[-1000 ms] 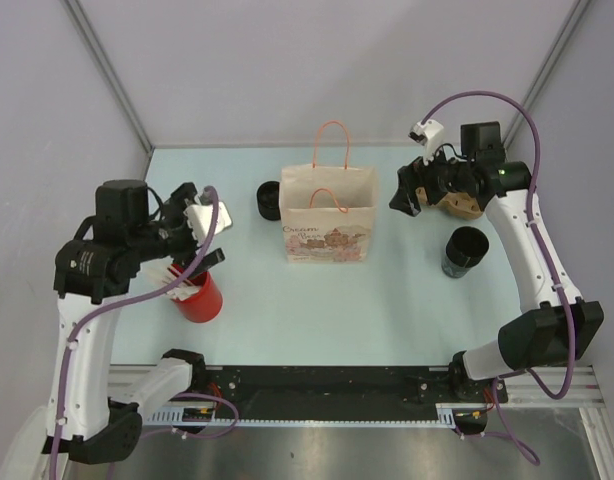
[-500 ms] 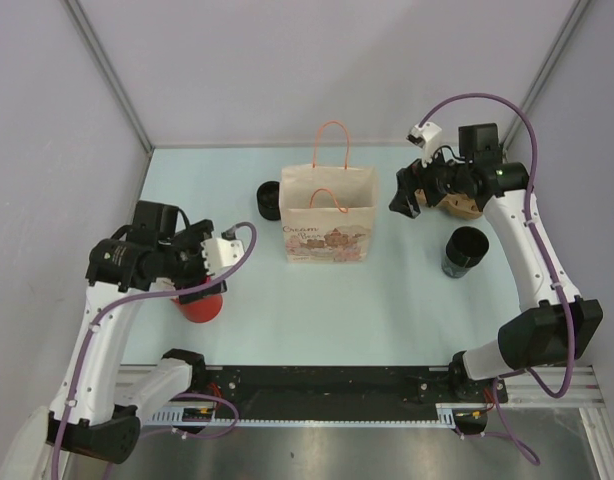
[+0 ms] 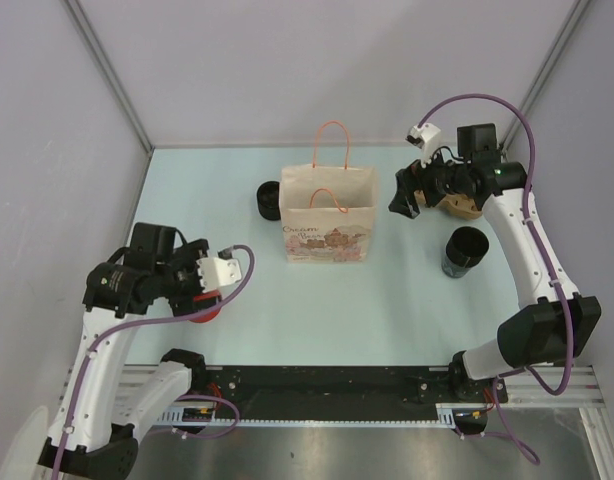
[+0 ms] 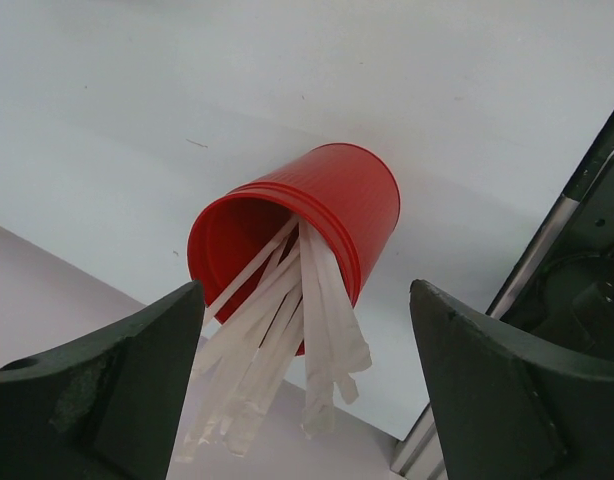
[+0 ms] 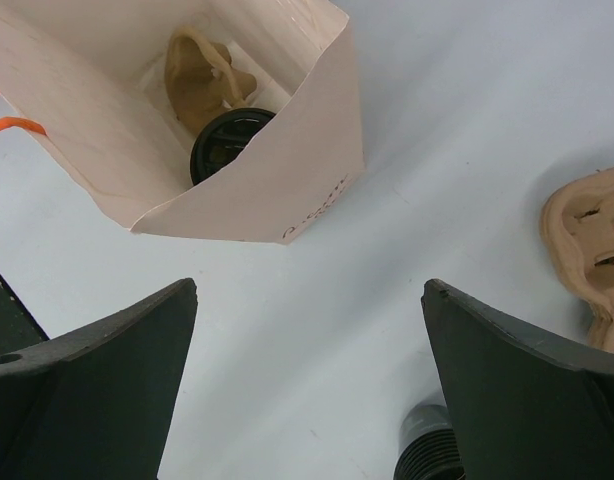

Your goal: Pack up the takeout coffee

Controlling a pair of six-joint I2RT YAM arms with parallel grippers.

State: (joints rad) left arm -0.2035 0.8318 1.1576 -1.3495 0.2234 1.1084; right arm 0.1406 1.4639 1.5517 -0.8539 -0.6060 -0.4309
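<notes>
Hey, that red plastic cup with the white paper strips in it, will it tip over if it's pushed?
Probably. The red plastic cup looks thin and seems to hold only white paper strips, so it is likely light and tippy. The strips splay loosely past the rim, so they would likely flop or spill. Being round, it may roll once down.

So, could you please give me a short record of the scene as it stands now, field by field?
bag: brown paper bag with orange handles, upright mid-table, open
in bag: black-lidded cup in moulded pulp carrier
left hand: open, empty, above red plastic cup of white paper sticks
right hand: open, empty, right of bag
on table right of bag: open black cup, spare brown pulp carrier
</notes>
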